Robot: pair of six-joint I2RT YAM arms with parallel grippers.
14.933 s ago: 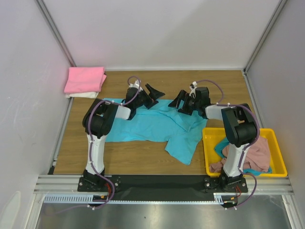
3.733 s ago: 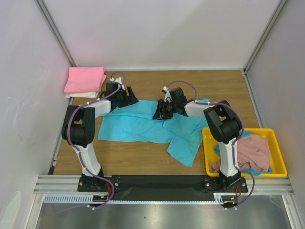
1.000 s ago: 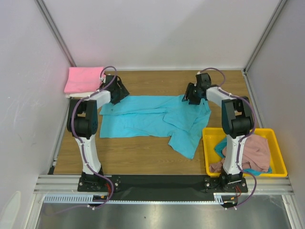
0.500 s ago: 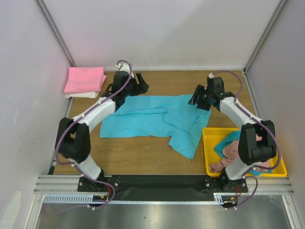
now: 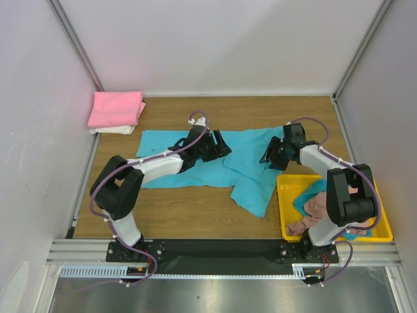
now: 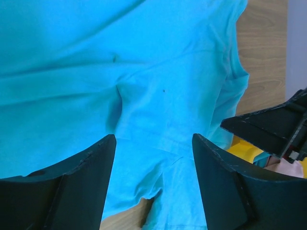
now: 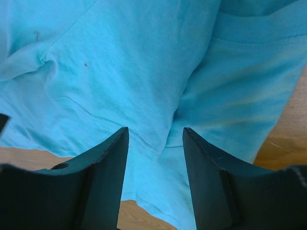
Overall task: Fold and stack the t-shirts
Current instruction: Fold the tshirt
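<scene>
A turquoise t-shirt lies spread and creased across the middle of the wooden table; it fills the left wrist view and the right wrist view. My left gripper is open and empty, hovering over the shirt's middle. My right gripper is open and empty over the shirt's right part, near the yellow bin. A folded pink shirt lies on a folded white one at the far left corner.
A yellow bin at the near right holds a crumpled dusty-pink garment and a turquoise one. White walls close in the table on the left, back and right. Bare wood shows in front of the shirt.
Both grippers have let go of the shirt's far edge and moved nearer. The left one has swung from the far left to the shirt's middle. The shirt now lies flatter.
</scene>
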